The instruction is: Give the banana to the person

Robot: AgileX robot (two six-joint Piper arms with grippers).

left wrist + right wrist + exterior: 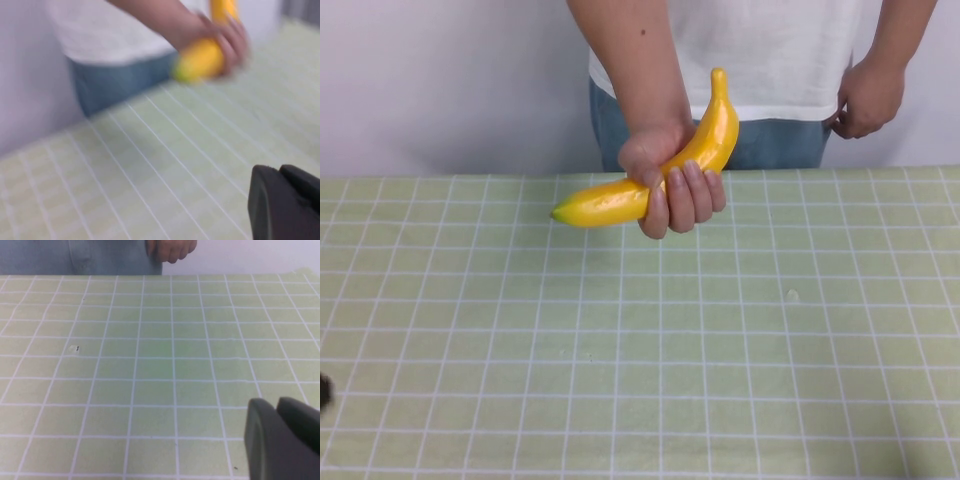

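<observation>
The banana (650, 185), glossy, stiff and likely slippery, is gripped mid-length by the person (775, 60) at 12 o'clock; left pincer (285, 202) and right pincer (282, 437): both shut on nothing

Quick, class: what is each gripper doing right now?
Left gripper: at the table's near left edge, holds nothing.
Right gripper: low over the table, holds nothing.
The person's hand holds the banana.

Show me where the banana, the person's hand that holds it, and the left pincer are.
banana (610, 203): high view, on its yellow body near the greenish tip.
hand holding the banana (665, 170): high view, on the back of the hand.
left pincer (287, 202): left wrist view, on its dark finger, low above the table.
</observation>
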